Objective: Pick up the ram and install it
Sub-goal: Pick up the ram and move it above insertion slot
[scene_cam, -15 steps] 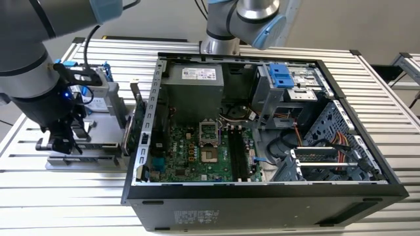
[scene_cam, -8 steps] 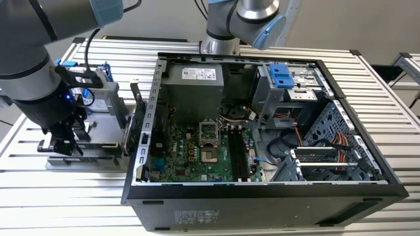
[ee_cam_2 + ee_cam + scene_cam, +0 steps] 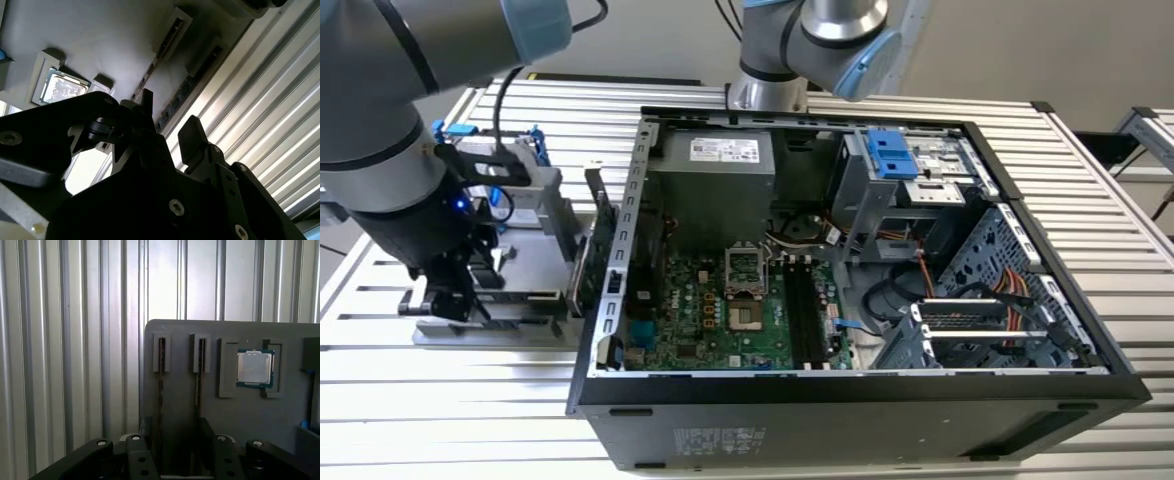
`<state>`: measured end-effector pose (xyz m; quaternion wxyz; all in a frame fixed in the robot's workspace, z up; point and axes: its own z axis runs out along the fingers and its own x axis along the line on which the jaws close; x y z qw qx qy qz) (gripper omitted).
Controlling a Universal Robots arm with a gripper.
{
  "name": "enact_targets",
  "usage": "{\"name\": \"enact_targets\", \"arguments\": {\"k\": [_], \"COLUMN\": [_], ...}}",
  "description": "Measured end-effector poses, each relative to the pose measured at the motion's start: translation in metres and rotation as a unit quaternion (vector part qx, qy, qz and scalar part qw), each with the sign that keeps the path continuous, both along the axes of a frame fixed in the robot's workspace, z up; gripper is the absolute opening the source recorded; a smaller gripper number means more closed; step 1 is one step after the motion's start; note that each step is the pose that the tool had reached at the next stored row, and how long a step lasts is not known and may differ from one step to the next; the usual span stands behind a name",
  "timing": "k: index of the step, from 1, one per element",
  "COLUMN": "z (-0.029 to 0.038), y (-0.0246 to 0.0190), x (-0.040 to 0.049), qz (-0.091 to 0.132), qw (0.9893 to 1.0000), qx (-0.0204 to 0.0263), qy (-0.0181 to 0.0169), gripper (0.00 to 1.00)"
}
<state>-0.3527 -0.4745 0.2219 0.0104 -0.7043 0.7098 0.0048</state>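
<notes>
Here, the gripper hangs over the gray tray on the counter, its fingers spread apart. The ram stands on edge in a tray slot just ahead of them. The open computer case lies well beyond.

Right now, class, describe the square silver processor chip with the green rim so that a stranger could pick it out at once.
On the ribbed metal table, beside the open black computer case, lies a grey tray. In its recess sits the square silver processor chip. Its neighbours are thin dark sticks standing on edge; it alone is broad, flat and shiny.
</notes>
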Motion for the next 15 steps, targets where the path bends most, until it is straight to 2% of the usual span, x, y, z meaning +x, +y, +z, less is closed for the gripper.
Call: {"name": "enact_targets", "arguments": {"k": [4,15], "z": [-0.0020,-0.0094], "y": [-0.0031,-0.0061], "x": [0.0000,0.0000], "qz": [0.000,0.000], "qw": [1.0000,1.0000], "qx": [0.0000,0.0000], "qy": [0.0000,0.0000], "gripper": [1.00,1.00]}}
